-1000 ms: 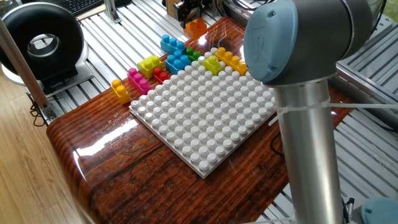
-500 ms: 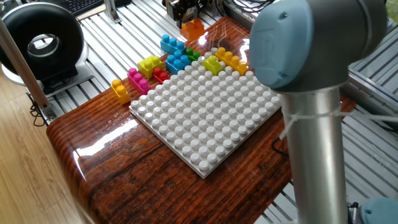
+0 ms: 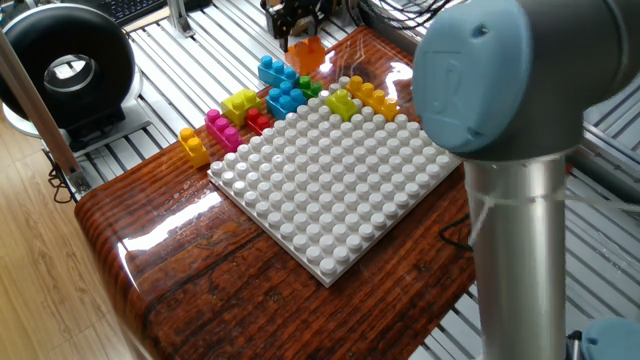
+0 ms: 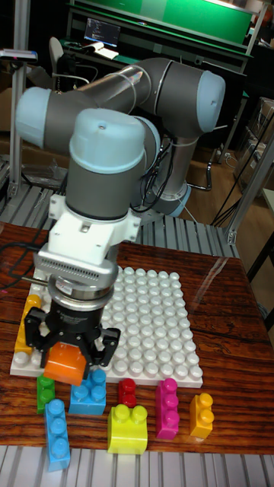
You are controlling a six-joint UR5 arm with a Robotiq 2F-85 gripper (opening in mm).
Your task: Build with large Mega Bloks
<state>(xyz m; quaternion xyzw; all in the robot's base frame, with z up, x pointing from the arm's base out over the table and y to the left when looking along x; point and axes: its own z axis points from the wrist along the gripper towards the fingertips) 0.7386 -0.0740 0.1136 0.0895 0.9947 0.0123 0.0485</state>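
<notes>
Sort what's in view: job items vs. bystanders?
Job:
- orange brick, held in the gripper
- loose bricks in front of the baseplate: blue, yellow, magenta, red
- lime brick on the baseplate

Bystanders:
- white baseplate, build surface only
- black round device off the table
- keyboard behind it

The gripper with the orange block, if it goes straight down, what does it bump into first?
Probably the blue brick just under the orange block in the gripper; depth is hard to judge, so it could meet the table instead.
</notes>
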